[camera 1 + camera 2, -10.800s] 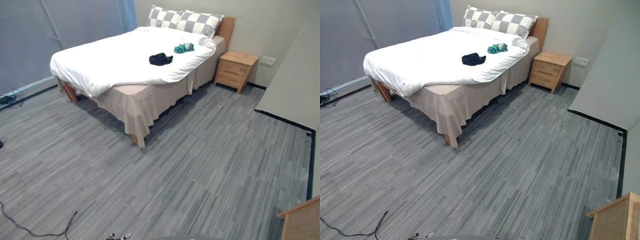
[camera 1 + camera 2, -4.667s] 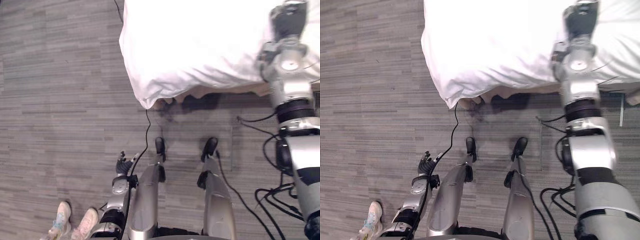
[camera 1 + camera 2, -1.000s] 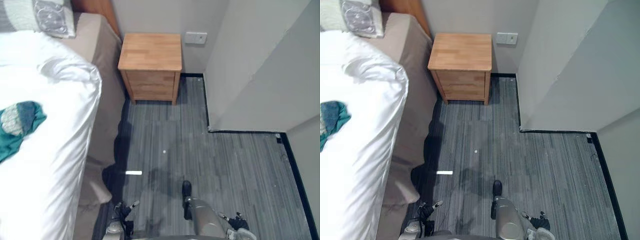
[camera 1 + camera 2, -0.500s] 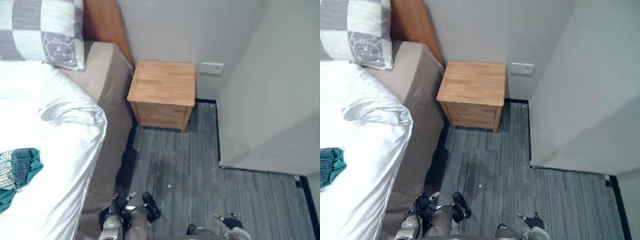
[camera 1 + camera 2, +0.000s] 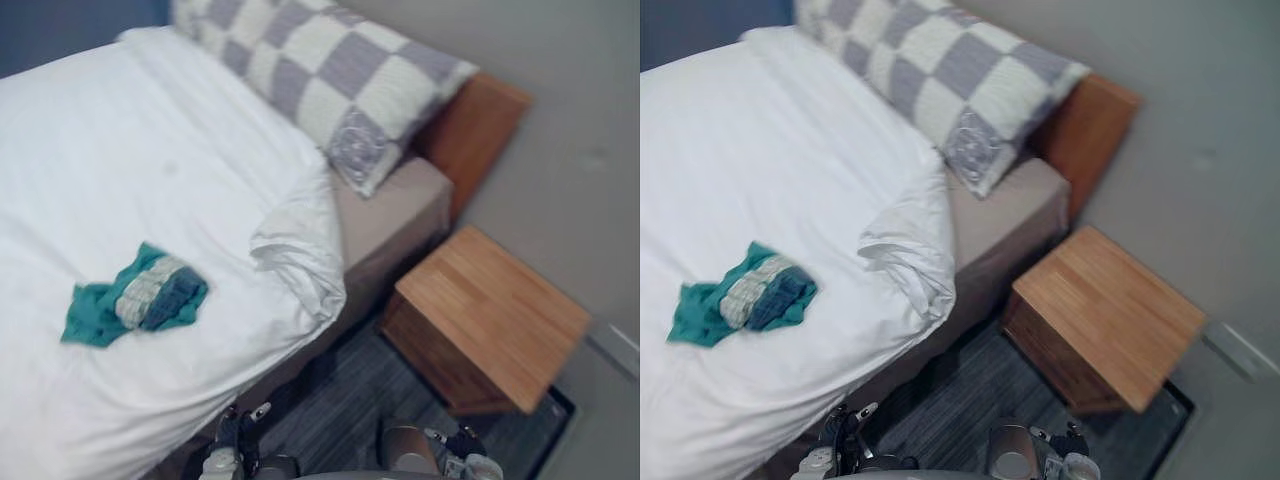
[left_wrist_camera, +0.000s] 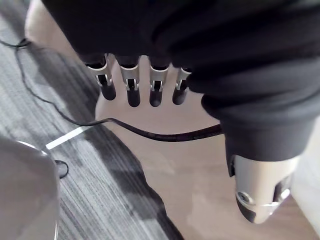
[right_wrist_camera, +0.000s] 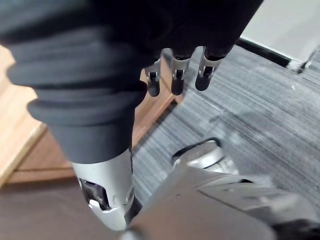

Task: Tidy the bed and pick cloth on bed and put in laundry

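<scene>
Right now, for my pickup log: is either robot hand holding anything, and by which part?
Nothing is held. The left robot hand and right robot hand hang open; the teal cloth lies on the white duvet.

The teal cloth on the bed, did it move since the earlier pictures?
No. The teal cloth lies as before near the duvet's folded corner; the camera has turned.

A bedroom: white-covered bed (image 5: 150,150), checked pillow (image 5: 330,70), wooden nightstand (image 5: 490,310).
</scene>
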